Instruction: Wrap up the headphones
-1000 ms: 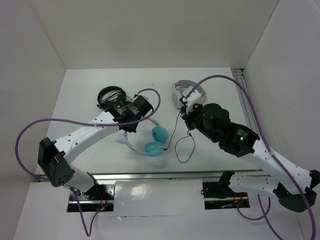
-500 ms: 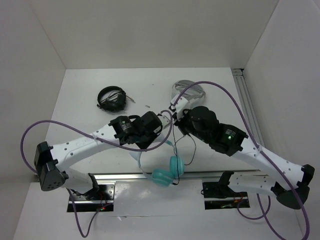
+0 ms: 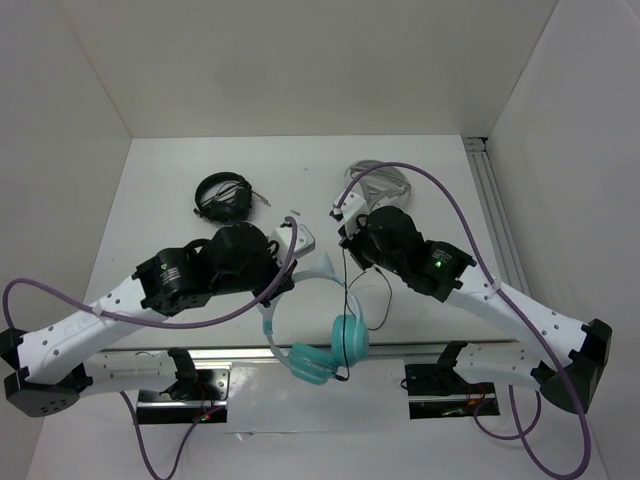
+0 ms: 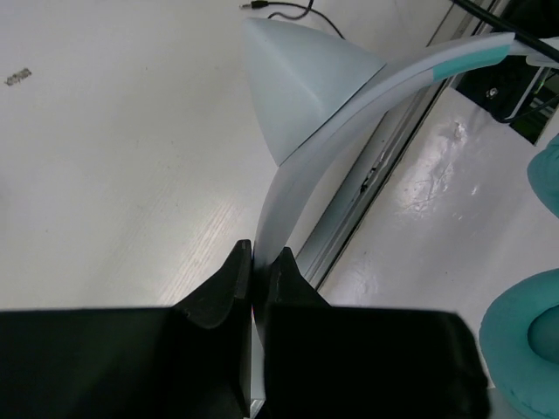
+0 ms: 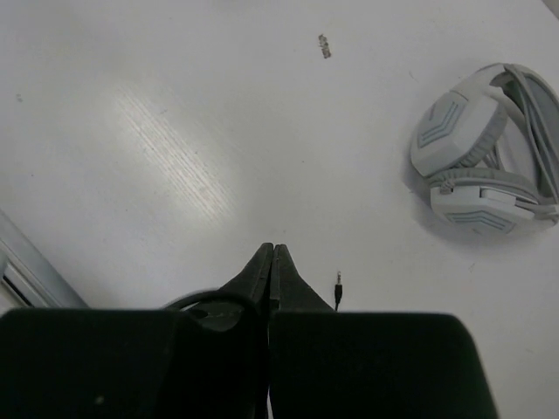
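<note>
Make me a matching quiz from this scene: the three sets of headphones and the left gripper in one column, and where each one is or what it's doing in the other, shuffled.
1. the headphones
2. black headphones
3. white and grey headphones
4. left gripper

a. lying far back, right of centre
b. shut on a pale headband
c. lying far back, on the left
d. teal, at the near edge

Pairs: 1-d, 2-c, 3-a, 4-b

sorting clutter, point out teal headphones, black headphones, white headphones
teal headphones (image 3: pixel 349 340): top view, ear cup
black headphones (image 3: pixel 232 203): top view, folded body
white headphones (image 5: pixel 458 137): right wrist view, ear cup
</note>
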Available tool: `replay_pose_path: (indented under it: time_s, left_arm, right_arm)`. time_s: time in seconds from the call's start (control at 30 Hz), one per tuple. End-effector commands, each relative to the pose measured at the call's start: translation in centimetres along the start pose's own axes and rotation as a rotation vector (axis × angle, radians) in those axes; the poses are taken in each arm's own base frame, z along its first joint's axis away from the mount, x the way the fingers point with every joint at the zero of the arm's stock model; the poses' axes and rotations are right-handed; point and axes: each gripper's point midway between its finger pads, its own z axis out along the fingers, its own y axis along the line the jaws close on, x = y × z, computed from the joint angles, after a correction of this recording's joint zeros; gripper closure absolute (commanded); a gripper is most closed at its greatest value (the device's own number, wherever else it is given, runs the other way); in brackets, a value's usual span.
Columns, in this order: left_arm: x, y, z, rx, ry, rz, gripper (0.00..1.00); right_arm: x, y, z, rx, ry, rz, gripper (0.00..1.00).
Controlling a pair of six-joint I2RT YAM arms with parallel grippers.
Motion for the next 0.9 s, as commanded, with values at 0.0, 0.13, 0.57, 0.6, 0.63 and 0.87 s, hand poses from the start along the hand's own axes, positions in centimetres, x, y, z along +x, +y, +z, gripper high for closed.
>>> replay_pose_path:
  time_s: [0.0,0.13,0.57,0.6,0.63,0.87]
  left_arm:
    - [-2.7,-2.0,-1.1,0.109,-0.118,0.031,1.00]
    - [-3.8,-1.8,-1.9,0.094,-0.169,0.009,1.00]
    - [-9.8,1.5,-9.5,-0.077,-0.516,-0.215,1.00]
    - [-9.8,1.5,-9.5,-0.074,-0.516,-0.227,1.00]
    - [-10.2,1.6,-10.0,-0.081,-0.532,-0.240,1.00]
    - [-10.8,1.9,-10.7,-0.087,-0.562,-0.349,1.00]
  right_arm:
    - [-2.2,0.9,0.0,-0.074,-0.098,0.027,1.00]
    - [-2.1,1.9,0.3,-0.135,-0.099,0.029,1.00]
    - [-2.2,4.5,2.1,-0.306,-0.231,0.089,1.00]
    - [-1.9,4.6,2.6,-0.317,-0.229,0.104,1.00]
    - [-2.8,5.1,2.4,-0.350,-0.274,0.110,0.93]
    - [-4.1,7.1,4.3,-0.450,-0.388,0.153,0.61]
